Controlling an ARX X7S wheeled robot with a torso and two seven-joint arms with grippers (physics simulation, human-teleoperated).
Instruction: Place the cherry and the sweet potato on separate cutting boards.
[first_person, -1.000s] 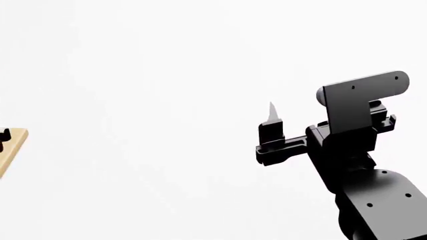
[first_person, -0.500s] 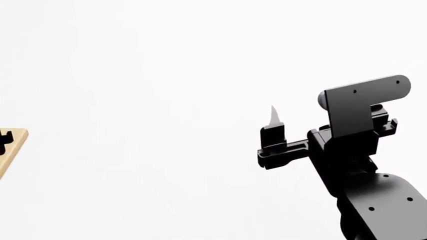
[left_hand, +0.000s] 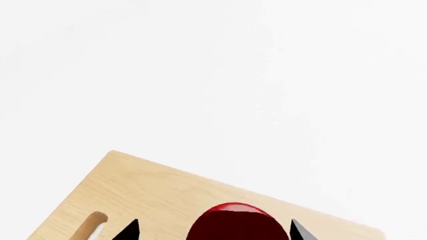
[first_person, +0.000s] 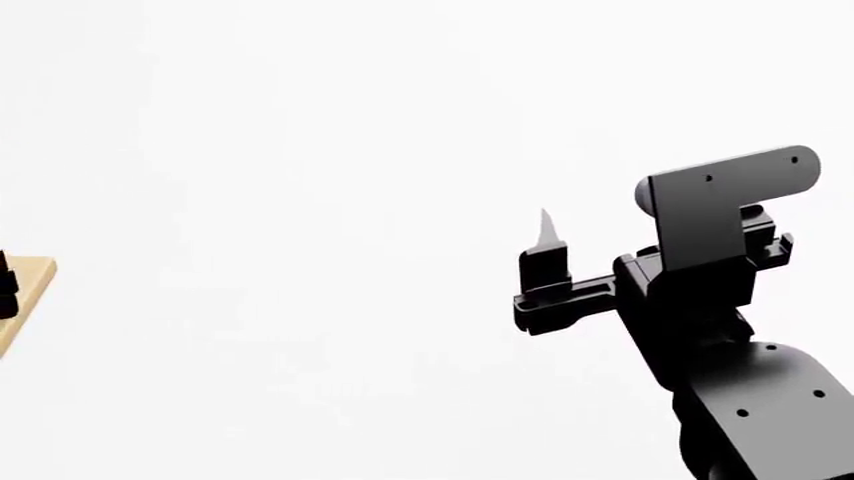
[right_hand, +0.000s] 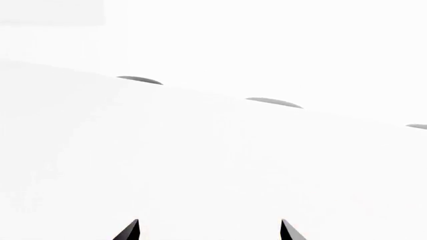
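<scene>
In the left wrist view a glossy dark-red round cherry (left_hand: 237, 222) lies over a light-tan cutting board (left_hand: 153, 192) with a slot handle (left_hand: 90, 225). Its stem is hidden. My left gripper (left_hand: 215, 231) is open, with its fingertips (left_hand: 130, 231) on either side of the cherry and a gap on each side. In the head view only a corner of this board (first_person: 30, 285) and a sliver of the left gripper (first_person: 6, 288) show at the left edge. My right gripper (right_hand: 208, 231) is open and empty over bare white surface. The sweet potato and the second board are out of view.
The right arm with its camera mount (first_person: 727, 195) fills the lower right of the head view, with one finger (first_person: 546, 235) showing. Three thin grey ovals (right_hand: 273, 102) lie along a far white edge in the right wrist view.
The right arm dipped slightly and rose back, ending almost where it was. The left gripper's sliver at the left edge has drawn a little further out of the head view.
</scene>
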